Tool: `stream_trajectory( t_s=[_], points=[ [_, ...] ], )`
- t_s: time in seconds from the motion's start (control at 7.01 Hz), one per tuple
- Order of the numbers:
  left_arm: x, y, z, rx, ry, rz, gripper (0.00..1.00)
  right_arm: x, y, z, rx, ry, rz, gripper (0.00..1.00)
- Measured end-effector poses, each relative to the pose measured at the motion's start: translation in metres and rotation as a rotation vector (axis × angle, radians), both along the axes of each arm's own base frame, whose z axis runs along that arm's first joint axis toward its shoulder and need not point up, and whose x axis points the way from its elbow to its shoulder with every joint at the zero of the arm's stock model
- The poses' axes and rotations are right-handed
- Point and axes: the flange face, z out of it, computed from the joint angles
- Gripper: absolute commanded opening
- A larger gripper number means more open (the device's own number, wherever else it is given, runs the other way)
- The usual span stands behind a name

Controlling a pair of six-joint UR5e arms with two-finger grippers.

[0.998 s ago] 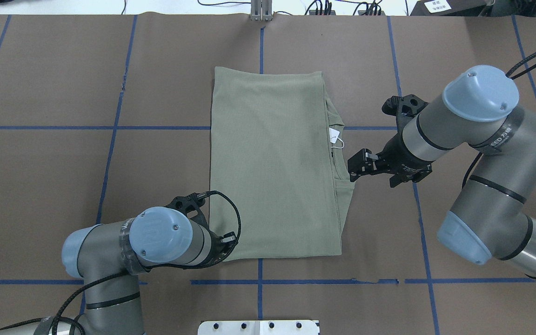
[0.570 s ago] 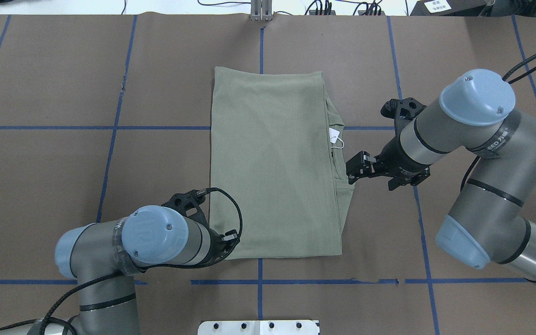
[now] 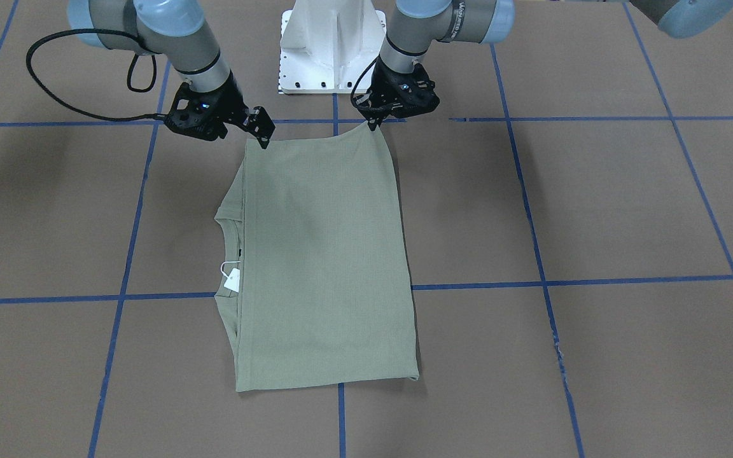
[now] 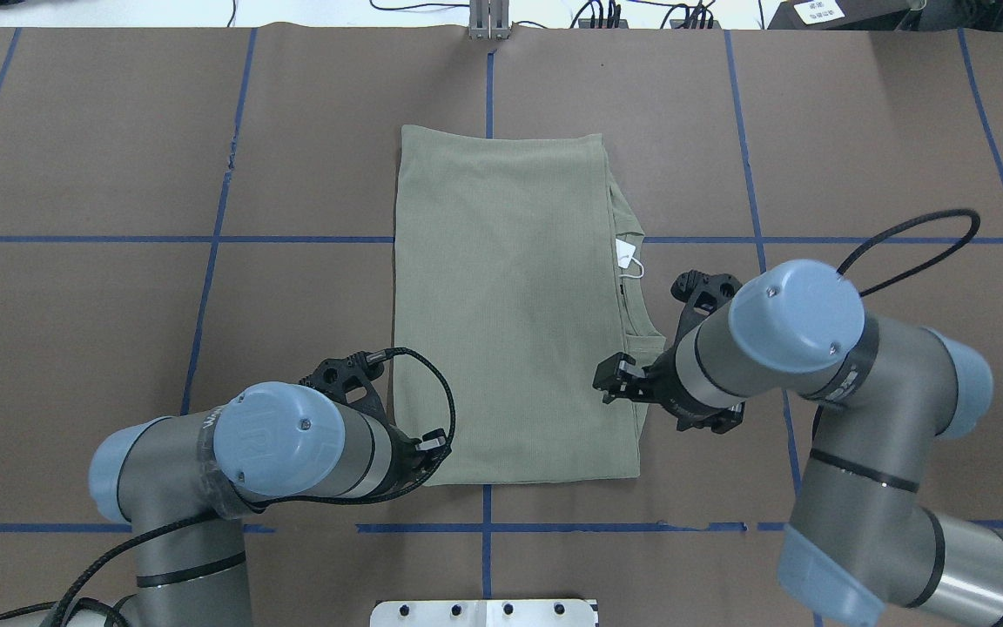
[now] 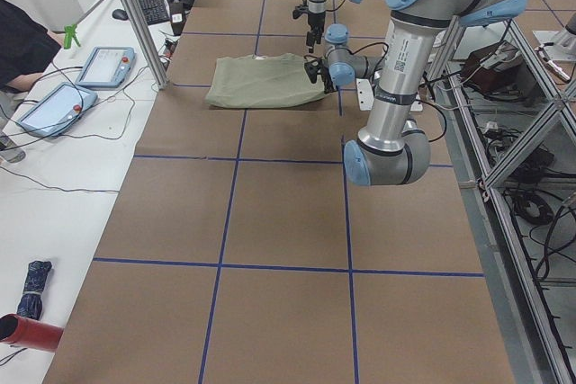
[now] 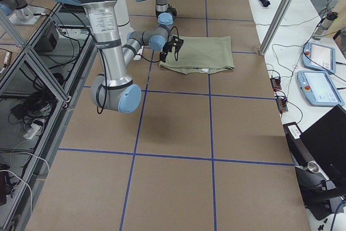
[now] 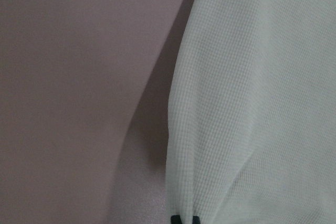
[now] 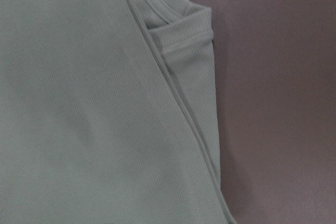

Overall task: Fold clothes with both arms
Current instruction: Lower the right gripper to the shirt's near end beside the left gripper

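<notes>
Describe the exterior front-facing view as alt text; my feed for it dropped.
A green shirt, folded into a tall rectangle, lies on a brown table. Reaching in from the top, the right gripper sits at its top-left corner and the left gripper at its top-right corner, which peaks up slightly. A white hang tag shows at the neckline on the left edge.

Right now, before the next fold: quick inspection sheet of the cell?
surface: brown table cover, blue tape grid, lying flat.
job's things: green shirt folded to a rectangle; neck and white hang tag on the robot's right.
clutter: nothing seen.
grippers: left gripper shut on the shirt's near-left corner; right gripper looks open, over the shirt's right edge.
cables: black cable looped at each wrist.
surroundings: white pedestal; teach pendants on the side desk.
</notes>
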Motion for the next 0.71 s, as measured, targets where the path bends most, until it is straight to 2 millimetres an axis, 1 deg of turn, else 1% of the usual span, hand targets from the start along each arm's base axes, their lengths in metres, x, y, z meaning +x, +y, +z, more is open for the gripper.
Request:
stream_trajectory(
  t_s=[0.14,0.29,0.43,0.71],
  points=[
    [0.0,0.001,0.0,0.0,0.0,0.002,0.0,-0.017,0.022,-0.001,-0.042,0.009,0.061,1.0],
    [0.0,0.001,0.0,0.0,0.0,0.003,0.0,-0.03,0.038,0.0,-0.077,0.018,0.091,1.0],
    [0.0,0.001,-0.001,0.001,0.001,0.004,0.0,-0.041,0.045,0.001,-0.105,0.027,0.109,1.0],
    [-0.001,0.001,-0.002,0.001,0.003,0.004,0.0,-0.067,0.043,0.0,-0.122,0.042,0.123,1.0]
  ],
)
